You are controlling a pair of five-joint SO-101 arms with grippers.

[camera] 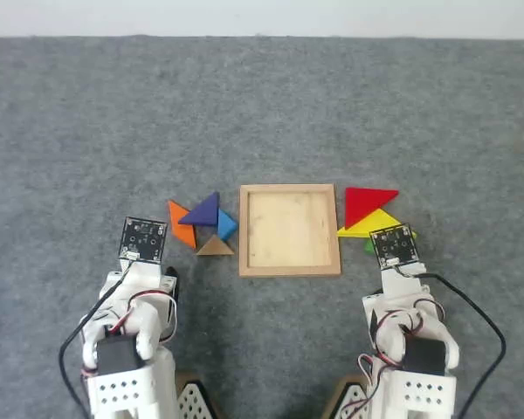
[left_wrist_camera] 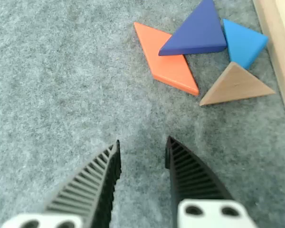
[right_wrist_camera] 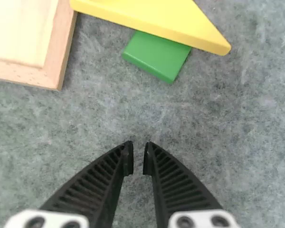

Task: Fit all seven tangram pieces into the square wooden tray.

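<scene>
The square wooden tray [camera: 288,264] lies in the middle of the grey mat with nothing in it. To its left lie an orange parallelogram [camera: 181,223], a dark blue triangle [camera: 203,211], a light blue triangle [camera: 226,224] and a plain wooden triangle [camera: 215,247]. To its right lie a red triangle [camera: 365,202] and a yellow triangle [camera: 375,224] that overlaps a green square [right_wrist_camera: 156,55]. My left gripper [left_wrist_camera: 142,145] is open over bare mat, short of the orange parallelogram [left_wrist_camera: 167,59]. My right gripper [right_wrist_camera: 137,148] is shut and holds nothing, a little short of the green square.
Both arms [camera: 131,323] [camera: 410,332] stand at the near edge of the table. The grey mat stretches open behind the tray and between the arms. The tray's corner [right_wrist_camera: 38,52] lies close beside the green square.
</scene>
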